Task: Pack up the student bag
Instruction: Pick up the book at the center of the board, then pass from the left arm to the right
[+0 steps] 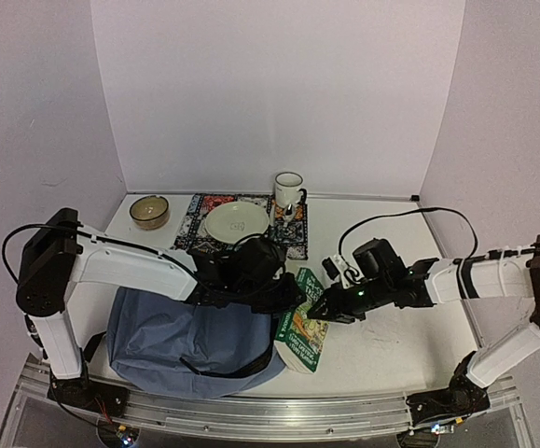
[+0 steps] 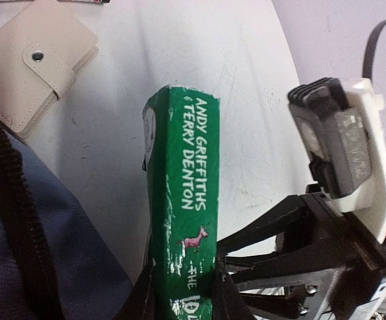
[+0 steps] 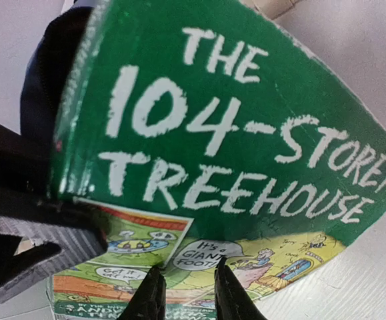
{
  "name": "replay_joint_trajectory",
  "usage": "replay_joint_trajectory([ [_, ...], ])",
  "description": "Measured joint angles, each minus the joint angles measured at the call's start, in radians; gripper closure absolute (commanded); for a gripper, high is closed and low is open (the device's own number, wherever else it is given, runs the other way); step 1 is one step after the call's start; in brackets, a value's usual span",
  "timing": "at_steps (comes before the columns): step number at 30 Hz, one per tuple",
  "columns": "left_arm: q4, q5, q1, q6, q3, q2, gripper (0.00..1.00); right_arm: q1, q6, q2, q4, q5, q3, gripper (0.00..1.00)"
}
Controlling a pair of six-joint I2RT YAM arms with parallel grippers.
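Note:
The student bag (image 1: pixel 172 341) is a soft slate-blue backpack lying at the near left; its fabric and black zipper edge (image 2: pixel 9 220) fill the left of the left wrist view. A green paperback (image 1: pixel 305 338) lies just right of the bag. My left gripper (image 2: pixel 183 293) is shut across its spine (image 2: pixel 183 193), a finger on each side. My right gripper (image 3: pixel 185 293) faces the front cover (image 3: pixel 233 133), its jaws a little apart with only the cover behind them and its fingertips (image 3: pixel 221 273) resting on that cover. In the top view both grippers meet at the book's far end.
A cream snap wallet (image 2: pixel 33 63) lies on the table beyond the book. At the back stand a patterned placemat (image 1: pixel 195 219) with a pale plate (image 1: pixel 237 222), a brown bowl (image 1: pixel 148 212) and a white mug (image 1: pixel 288 189). White walls close in the table.

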Motion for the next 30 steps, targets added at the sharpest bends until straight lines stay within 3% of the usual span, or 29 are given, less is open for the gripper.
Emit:
replay_joint_trajectory([
  [4,-0.002,-0.02,0.001,0.001,-0.028,-0.044,1.0,0.007,0.008,-0.064,0.008,0.028,0.0,0.63],
  [7,-0.008,-0.041,0.001,-0.001,-0.055,-0.105,1.0,0.01,0.022,-0.139,0.009,0.063,0.0,0.54],
  [14,0.024,-0.127,0.012,-0.029,-0.132,-0.3,1.0,0.01,0.089,-0.36,0.041,0.173,-0.05,0.21],
  [21,0.112,-0.22,0.019,-0.079,-0.214,-0.436,1.0,0.013,0.213,-0.489,0.189,0.231,-0.182,0.03],
  [30,0.25,-0.299,0.019,-0.141,-0.308,-0.481,1.0,0.066,0.368,-0.421,0.467,0.233,-0.237,0.02],
])
